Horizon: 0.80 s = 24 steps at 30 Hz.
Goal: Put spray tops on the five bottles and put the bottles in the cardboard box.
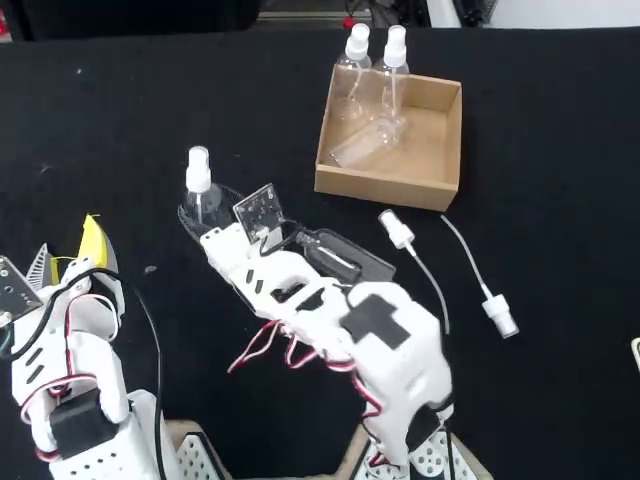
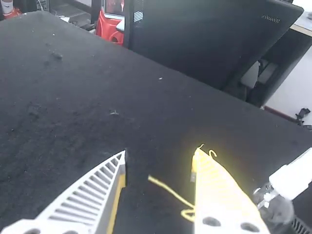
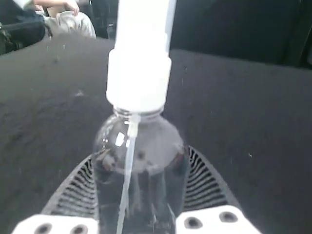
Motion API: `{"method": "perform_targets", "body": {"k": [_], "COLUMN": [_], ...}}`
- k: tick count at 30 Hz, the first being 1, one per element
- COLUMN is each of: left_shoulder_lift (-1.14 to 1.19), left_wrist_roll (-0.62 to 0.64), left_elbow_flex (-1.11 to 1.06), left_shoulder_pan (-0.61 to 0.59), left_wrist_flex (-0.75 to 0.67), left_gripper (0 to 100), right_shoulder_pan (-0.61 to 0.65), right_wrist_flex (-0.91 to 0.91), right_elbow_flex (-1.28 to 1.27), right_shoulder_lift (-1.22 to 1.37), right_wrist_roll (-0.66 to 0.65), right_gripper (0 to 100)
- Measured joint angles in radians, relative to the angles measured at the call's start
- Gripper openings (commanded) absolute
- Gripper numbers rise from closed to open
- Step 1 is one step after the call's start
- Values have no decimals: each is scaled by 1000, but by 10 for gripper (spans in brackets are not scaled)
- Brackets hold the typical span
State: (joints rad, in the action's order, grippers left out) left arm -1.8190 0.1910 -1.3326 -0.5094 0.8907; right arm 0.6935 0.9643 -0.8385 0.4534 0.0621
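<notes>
Lit evenly, probably from overhead. Barely shadowed across the matt black desk (image 1: 130, 90). Glinting in small spots on the clear bottle (image 3: 141, 165); washed almost flat white on its spray top (image 3: 139, 78). Brighter beyond the desk's far edge in the left wrist view.

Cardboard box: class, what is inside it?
Inside the cardboard box, two capped bottles stand at the far wall and a third bottle lies on the floor. The near wall hides the floor strip behind it.
</notes>
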Motion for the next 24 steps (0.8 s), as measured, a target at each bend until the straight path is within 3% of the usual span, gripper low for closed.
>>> {"method": "perform_targets", "body": {"k": [7, 15, 24], "left_shoulder_lift": [2, 2, 2], "left_wrist_roll": [0, 0, 8], "left_elbow_flex": [0, 0, 0], "left_shoulder_pan": [0, 0, 0], "left_wrist_flex": [0, 0, 0], "left_gripper": [213, 213, 213], "right_shoulder_pan": [0, 3, 40], "right_wrist_flex": [46, 46, 95], "right_elbow_flex": [18, -11, -75], "right_shoulder_lift": [15, 15, 15], "right_wrist_roll": [0, 0, 0], "right_gripper": [16, 231, 225]}}
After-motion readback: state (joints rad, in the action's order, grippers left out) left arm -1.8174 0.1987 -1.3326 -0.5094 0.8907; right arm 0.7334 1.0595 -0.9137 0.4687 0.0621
